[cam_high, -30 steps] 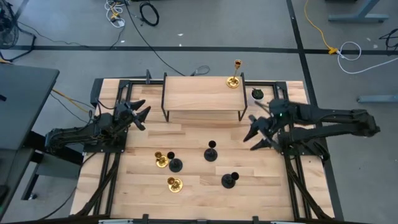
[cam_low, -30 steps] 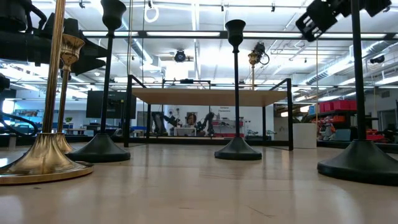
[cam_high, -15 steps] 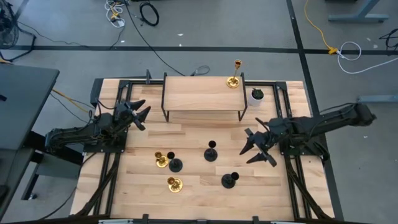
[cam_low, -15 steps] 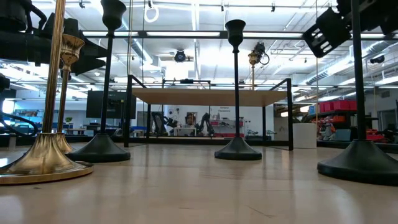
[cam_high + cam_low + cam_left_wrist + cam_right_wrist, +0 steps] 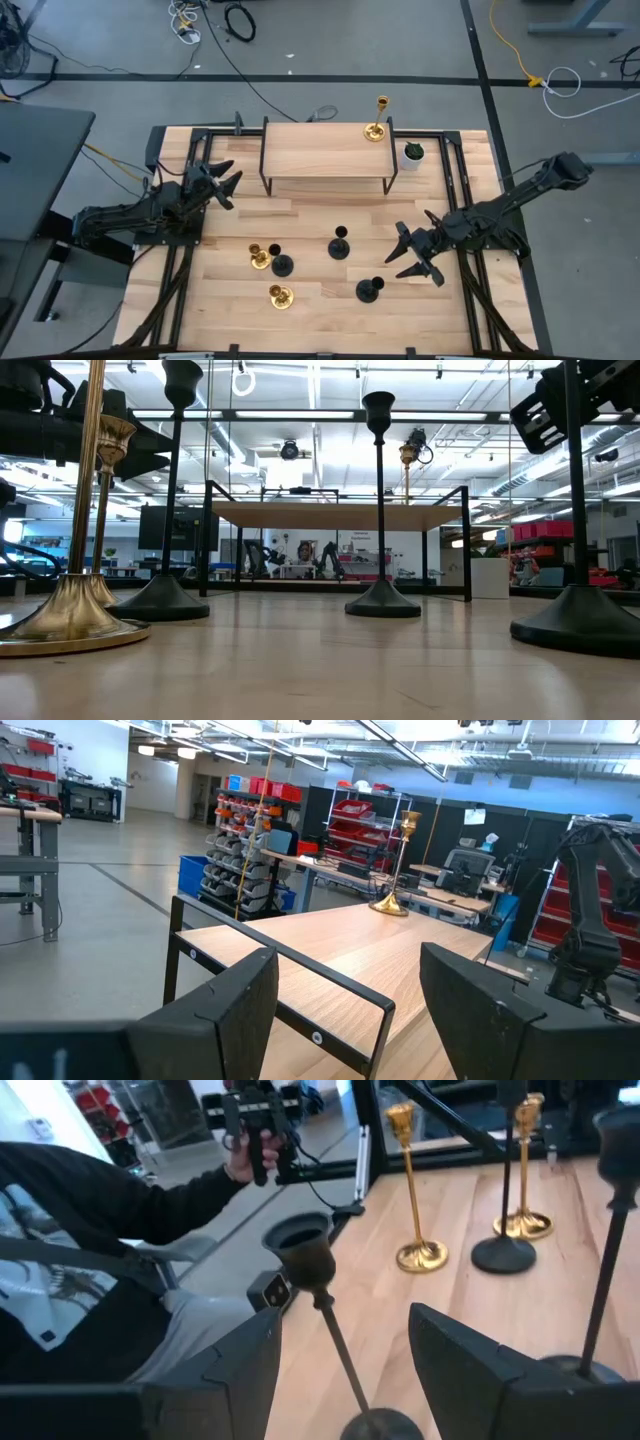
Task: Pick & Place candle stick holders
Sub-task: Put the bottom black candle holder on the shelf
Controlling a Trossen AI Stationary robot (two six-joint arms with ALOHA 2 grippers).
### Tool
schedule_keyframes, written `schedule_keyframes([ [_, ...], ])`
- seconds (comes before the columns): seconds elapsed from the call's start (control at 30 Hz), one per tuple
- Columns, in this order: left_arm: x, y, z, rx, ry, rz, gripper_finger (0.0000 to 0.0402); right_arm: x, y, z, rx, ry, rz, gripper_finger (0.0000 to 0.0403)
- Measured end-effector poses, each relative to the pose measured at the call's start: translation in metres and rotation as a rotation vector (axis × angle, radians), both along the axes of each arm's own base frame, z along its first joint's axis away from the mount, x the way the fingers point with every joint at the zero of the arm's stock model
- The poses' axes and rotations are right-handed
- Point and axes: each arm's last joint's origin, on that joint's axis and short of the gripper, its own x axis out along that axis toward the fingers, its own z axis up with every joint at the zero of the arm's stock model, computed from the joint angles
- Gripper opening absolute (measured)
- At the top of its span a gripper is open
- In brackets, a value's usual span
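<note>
Right gripper (image 5: 413, 262) held open just beside the nearest matte black candle stick holder (image 5: 369, 290).

Five holders are seen on the light wooden table (image 5: 320, 310); a shiny gold holder (image 5: 377, 128) is set on the raised shelf (image 5: 320, 152). The left gripper (image 5: 226, 186), fingers spread, is parked at the left edge.

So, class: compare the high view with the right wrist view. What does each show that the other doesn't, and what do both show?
Only the high view shows the raised shelf, the gold holder on it, the white pot and the waiting left gripper.

Only the right wrist view shows a person's hand beyond the table.

Both show the open right gripper by the nearest black holder and two gold holders on the table.
</note>
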Motion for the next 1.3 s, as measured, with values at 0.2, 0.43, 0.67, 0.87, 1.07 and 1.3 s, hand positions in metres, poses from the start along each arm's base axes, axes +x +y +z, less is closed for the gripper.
schedule_keyframes([
  [0.2, 0.0, 0.0, 0.0, 0.0, 0.0, 0.0, 0.0245, 0.004, 0.017, -0.01, -0.025, 0.009, -0.03, 0.022],
  [0.43, 0.0, 0.0, 0.0, -0.005, -0.004, -0.001, 0.0245, 0.012, 0.03, -0.018, 0.005, -0.009, -0.033, 0.022],
  [0.67, 0.0, 0.0, 0.0, -0.005, -0.004, -0.001, 0.0245, 0.02, 0.038, -0.031, -0.015, 0.001, -0.069, 0.022],
  [0.87, 0.0, 0.0, 0.0, -0.005, -0.005, -0.001, 0.0245, 0.028, 0.043, -0.041, -0.006, -0.015, -0.078, 0.022],
  [1.07, 0.0, 0.0, 0.0, -0.005, -0.005, -0.001, 0.0245, 0.033, 0.046, -0.048, 0.002, -0.026, -0.079, 0.022],
  [1.3, 0.0, 0.0, 0.0, -0.005, -0.004, -0.001, 0.0245, 0.042, 0.052, -0.048, 0.006, -0.044, -0.077, 0.022],
])
